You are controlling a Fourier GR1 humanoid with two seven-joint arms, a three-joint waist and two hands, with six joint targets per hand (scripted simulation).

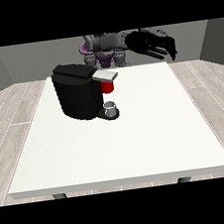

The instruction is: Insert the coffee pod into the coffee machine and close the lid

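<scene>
robot hand above table's far edge

A large white table fills the middle of the room, its near edge a pale band with two dark legs showing just beneath it (one near each front corner). The floor is light wood-look planking with thin seams. Plain grey walls stand behind, meeting at shaded corners, and the light is even and soft.
</scene>
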